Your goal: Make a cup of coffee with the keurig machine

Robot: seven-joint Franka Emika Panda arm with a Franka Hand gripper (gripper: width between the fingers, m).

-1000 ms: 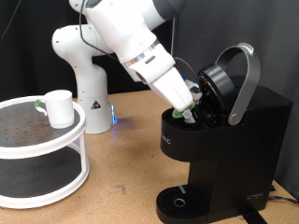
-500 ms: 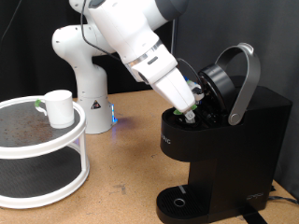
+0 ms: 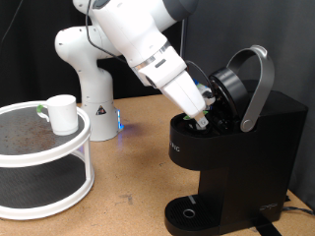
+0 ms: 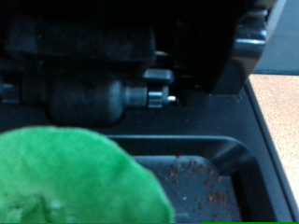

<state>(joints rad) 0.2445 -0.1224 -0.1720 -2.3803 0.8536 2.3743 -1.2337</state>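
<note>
Keurig stands on the desk with lid raised; claw is down in the open brew chamber, and a green pod lid fills the wrist view, though I cannot tell if the fingers are clenched on it. Cup sits on the round shelf at the exterior view's left, well apart from the machine. Judged: cup is stiff, light, breakable, slick glaze; best taken by the rim or handle.

Arm angled downward, fingers lowered
</note>
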